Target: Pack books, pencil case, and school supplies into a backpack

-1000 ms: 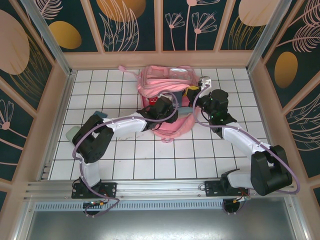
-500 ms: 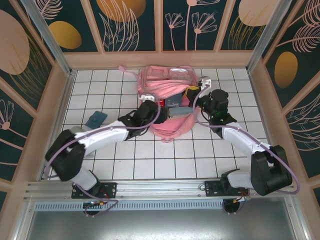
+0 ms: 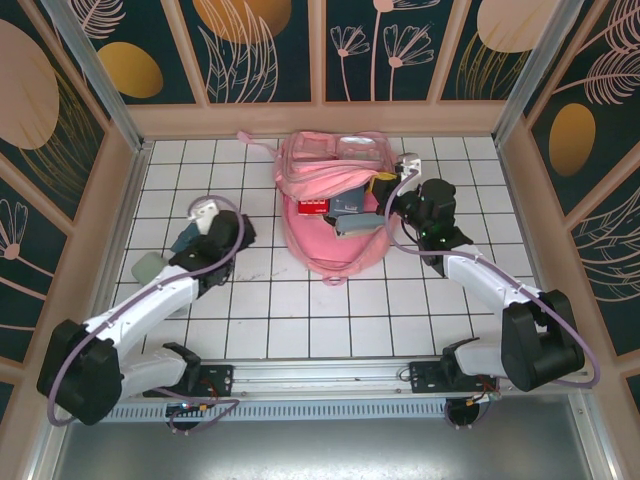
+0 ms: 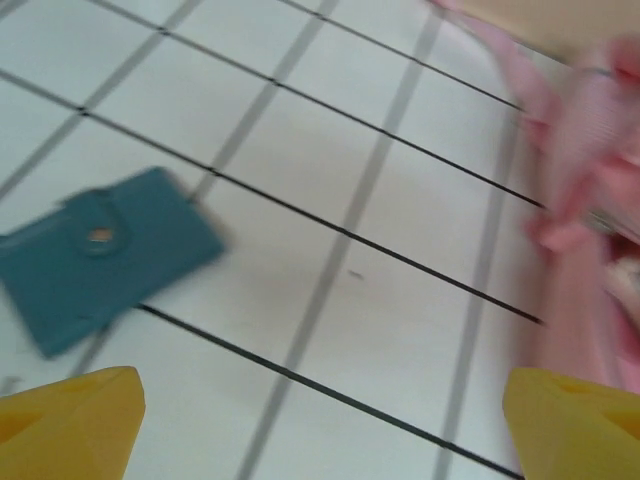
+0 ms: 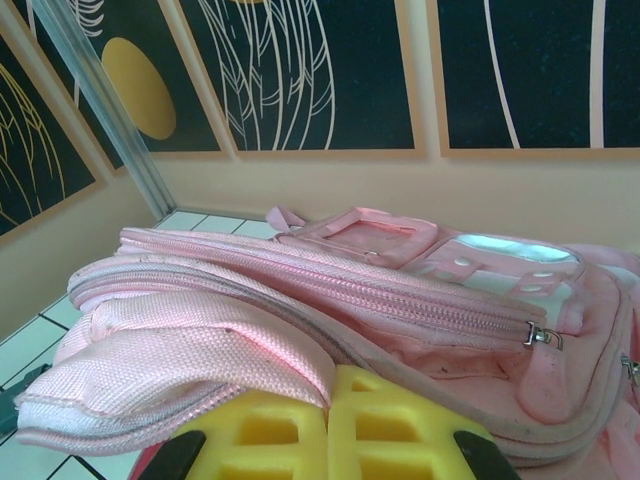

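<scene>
At the far left of the white tiled table (image 3: 260,320), a pale grey-teal piece (image 3: 145,266) lies half under the left arm. Just right of it lies the small teal book (image 3: 185,240) (image 4: 100,255), flat on the tiles, with a round snap on its tab (the wrist view is a little blurred).

The left gripper (image 3: 203,213) (image 4: 320,425) hangs over this spot. Its 2 yellow fingertips (image 4: 70,425) stand wide apart at the bottom corners of the wrist view, with bare tile between them and nothing in their grasp. The teal book lies ahead of the left fingertip and apart from it.

Farther right, near the middle of the back of the table, the backpack (image 3: 335,165) (image 5: 400,300) lies with its mouth gaping toward the arms. In that mouth show a red piece (image 3: 313,207), a navy book (image 3: 350,203) beside it, and a grey oblong (image 3: 357,225) just nearer the arms.

At the right rim of the mouth sits the right gripper (image 3: 381,188) (image 5: 328,425). Its 2 yellow pads (image 5: 260,430) are pressed together, and a pink woven flap of the backpack is caught at their tips and draped over them. Beyond it the zip line and the pale reflective strip (image 5: 505,250) run across the bag.
</scene>
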`<state>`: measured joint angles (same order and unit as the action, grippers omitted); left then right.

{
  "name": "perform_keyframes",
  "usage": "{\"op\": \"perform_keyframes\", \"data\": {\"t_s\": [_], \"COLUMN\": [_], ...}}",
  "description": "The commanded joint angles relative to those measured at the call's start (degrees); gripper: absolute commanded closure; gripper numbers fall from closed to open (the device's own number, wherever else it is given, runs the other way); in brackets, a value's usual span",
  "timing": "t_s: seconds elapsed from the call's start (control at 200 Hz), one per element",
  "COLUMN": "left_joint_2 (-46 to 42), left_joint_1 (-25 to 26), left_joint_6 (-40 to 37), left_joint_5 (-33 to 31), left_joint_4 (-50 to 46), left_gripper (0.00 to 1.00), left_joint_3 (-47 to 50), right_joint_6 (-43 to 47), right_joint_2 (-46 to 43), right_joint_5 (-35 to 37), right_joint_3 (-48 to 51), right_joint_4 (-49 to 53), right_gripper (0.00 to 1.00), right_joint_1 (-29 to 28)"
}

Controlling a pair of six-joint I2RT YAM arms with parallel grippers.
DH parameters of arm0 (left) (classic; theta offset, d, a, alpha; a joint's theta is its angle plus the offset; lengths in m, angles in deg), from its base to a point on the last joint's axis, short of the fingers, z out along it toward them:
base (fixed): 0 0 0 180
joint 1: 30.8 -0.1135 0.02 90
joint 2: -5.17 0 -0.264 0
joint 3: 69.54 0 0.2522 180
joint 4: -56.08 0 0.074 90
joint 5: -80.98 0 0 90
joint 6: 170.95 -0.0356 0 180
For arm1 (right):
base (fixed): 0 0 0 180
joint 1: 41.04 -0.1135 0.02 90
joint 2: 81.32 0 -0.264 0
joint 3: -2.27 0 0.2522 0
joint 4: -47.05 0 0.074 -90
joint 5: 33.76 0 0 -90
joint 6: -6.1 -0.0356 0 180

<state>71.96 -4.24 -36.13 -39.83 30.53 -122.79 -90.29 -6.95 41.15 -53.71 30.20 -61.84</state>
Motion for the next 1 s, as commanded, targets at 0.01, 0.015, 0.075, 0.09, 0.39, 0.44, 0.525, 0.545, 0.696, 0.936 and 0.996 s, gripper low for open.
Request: {"op": "perform_keyframes", "data": {"t_s": [0.01, 0.015, 0.075, 0.09, 0.39, 0.44, 0.525, 0.545, 0.696, 0.936, 0.996], "left_joint_2": [0.7, 0.9, 3.4, 4.2, 17.5, 19.8, 22.8, 23.4, 27.3, 30.1, 28.8], "left_joint_1": [-7.2, -7.5, -11.6, -12.6, -25.0, -26.9, -29.3, -29.7, -33.7, -35.7, -35.7], "left_joint_6": [-2.0, -2.1, -2.1, -2.1, -0.7, -0.4, -1.0, -1.2, -1.9, 0.5, 1.1], "left_joint_5": [4.1, 4.3, 7.1, 7.8, 13.7, 15.1, 17.2, 17.5, 20.8, 33.1, 36.3], "left_joint_4": [2.0, 2.2, 3.6, 4.2, 12.4, 12.9, 14.0, 14.3, 15.7, 20.3, 21.7], "left_gripper": [0.07, 0.07, 0.06, 0.05, 0.01, 0.01, 0.02, 0.01, 0.02, 0.05, 0.06], "left_joint_3": [1.9, 1.9, 1.8, 1.6, -2.7, -3.9, -5.7, -6.0, -7.8, -5.1, -3.0], "right_joint_6": [-1.6, -1.6, -1.5, -1.5, -1.3, -1.3, -1.3, -1.3, -1.1, -1.2, -1.2], "right_joint_2": [-0.6, -0.6, -0.7, -0.7, -0.2, 0.1, 0.5, 0.5, 0.9, 1.2, 1.0], "right_joint_5": [-1.3, -1.3, -1.2, -1.2, -1.2, -1.3, -1.4, -1.4, -1.3, -1.4, -1.3], "right_joint_3": [-1.7, -1.7, -1.6, -1.6, -1.7, -1.7, -1.9, -1.9, -2.0, -2.2, -2.2], "right_joint_4": [-6.2, -6.2, -6.1, -6.1, -6.1, -6.1, -6.1, -6.0, -6.0, -5.9, -5.9], "right_gripper": [1.00, 1.00, 1.00, 1.00, 1.00, 1.00, 1.00, 1.00, 1.00, 1.00, 1.00], "right_joint_1": [-0.8, -0.8, -0.8, -0.9, -1.0, -0.9, -1.0, -1.0, -1.0, -1.1, -1.1]}}
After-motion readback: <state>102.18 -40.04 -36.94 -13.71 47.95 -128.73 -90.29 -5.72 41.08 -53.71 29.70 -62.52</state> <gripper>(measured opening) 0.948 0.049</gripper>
